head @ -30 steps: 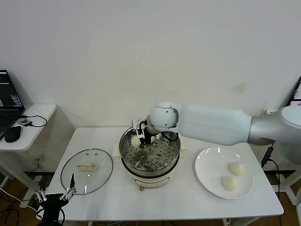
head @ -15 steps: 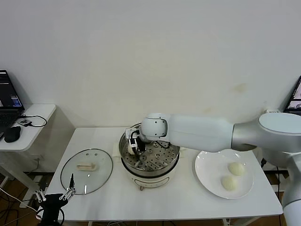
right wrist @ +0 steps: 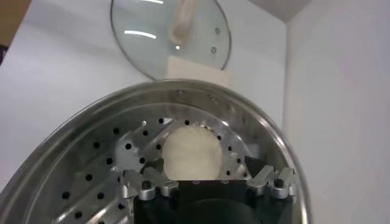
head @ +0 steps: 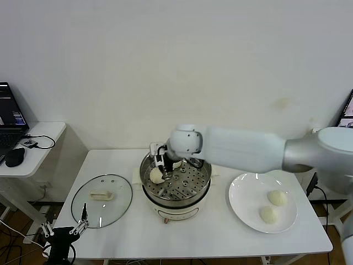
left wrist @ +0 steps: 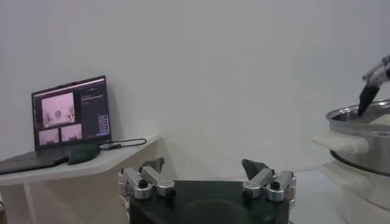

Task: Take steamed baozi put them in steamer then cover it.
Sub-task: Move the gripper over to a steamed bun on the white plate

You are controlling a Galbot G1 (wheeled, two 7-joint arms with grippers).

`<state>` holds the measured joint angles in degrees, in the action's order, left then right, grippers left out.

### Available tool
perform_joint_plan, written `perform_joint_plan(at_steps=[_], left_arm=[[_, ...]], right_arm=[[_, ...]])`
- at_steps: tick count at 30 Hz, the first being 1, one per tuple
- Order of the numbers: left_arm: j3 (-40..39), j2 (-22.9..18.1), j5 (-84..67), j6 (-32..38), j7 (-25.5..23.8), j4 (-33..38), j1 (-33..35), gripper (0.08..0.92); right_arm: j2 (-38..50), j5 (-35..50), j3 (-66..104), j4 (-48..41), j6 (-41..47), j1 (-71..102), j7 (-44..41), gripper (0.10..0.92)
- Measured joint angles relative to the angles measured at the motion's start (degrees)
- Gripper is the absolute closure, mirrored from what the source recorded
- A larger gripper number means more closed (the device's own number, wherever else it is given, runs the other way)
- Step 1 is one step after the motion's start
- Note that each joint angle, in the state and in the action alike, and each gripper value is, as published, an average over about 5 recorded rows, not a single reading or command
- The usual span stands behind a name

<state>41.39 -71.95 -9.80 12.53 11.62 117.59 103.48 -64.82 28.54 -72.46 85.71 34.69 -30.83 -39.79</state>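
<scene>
The steamer [head: 177, 197] stands at mid-table with its perforated tray bare in the middle. One steamed baozi [head: 157, 175] lies on the tray at the steamer's left side. My right gripper [head: 162, 163] hangs just above and behind it, fingers open, holding nothing. In the right wrist view the baozi [right wrist: 191, 148] sits between the spread fingers [right wrist: 152, 167] of the gripper [right wrist: 204, 164], inside the steamer rim [right wrist: 91, 115]. Two more baozi [head: 277, 197] [head: 268, 215] lie on the white plate [head: 242, 190]. The cover [head: 102, 200] lies flat on the table to the left. My left gripper [head: 63, 231] is parked low, open.
A side table with a laptop [head: 10, 118] and mouse stands at far left; both show in the left wrist view [left wrist: 70, 115]. The steamer's side [left wrist: 359, 131] shows there too. The cover also shows in the right wrist view [right wrist: 170, 36]. The wall runs close behind the table.
My right gripper released a baozi at the steamer's left side. The baozi now lies on the tray, and the gripper is open and a little higher.
</scene>
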Motion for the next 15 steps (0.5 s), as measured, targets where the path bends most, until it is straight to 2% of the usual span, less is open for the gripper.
perform_joint_plan(at_steps=[15], left_arm=[[-0.7,0.8,-0.2,-0.3,-0.3,-0.4,-0.5,0.177]], right_arm=[[22.8,-11.0,-2.7,11.2,-10.4,-7.8,-14.9,0.203]])
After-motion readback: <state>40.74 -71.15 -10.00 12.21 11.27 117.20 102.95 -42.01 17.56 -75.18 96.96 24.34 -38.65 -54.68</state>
